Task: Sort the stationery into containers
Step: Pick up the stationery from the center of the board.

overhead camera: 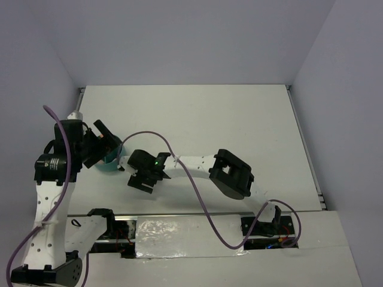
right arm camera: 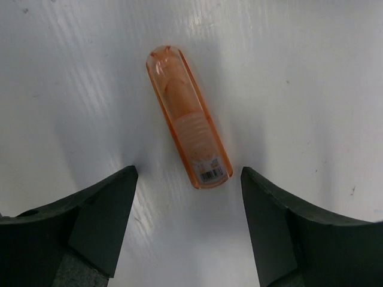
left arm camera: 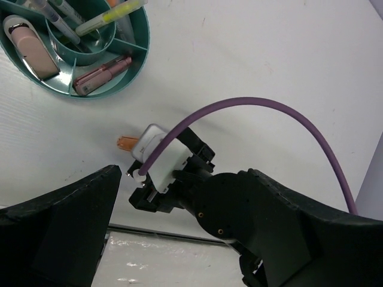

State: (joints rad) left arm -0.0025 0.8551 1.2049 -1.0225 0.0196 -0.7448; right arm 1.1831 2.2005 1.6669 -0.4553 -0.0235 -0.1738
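An orange marker point(right arm camera: 188, 119) lies flat on the white table. My right gripper point(right arm camera: 187, 173) is open right over it, and the marker's labelled end sits between the fingertips with a gap on each side. The teal divided bowl point(left arm camera: 119, 86) holds a pink marker point(left arm camera: 102, 75), a pale pink block point(left arm camera: 33, 48), a yellow marker point(left arm camera: 111, 15) and thin pens. My left gripper point(left arm camera: 182, 173) is open and empty, hovering beside the bowl point(overhead camera: 111, 162). From the left wrist view only the orange marker's tip point(left arm camera: 125, 142) shows under the right gripper point(overhead camera: 140, 179).
A purple cable point(left arm camera: 269, 104) arcs from the right wrist across the table. The table's near edge point(left arm camera: 155, 232) runs just in front of the right gripper. The right arm point(overhead camera: 230, 173) stretches leftward across the front of the table point(overhead camera: 209, 119).
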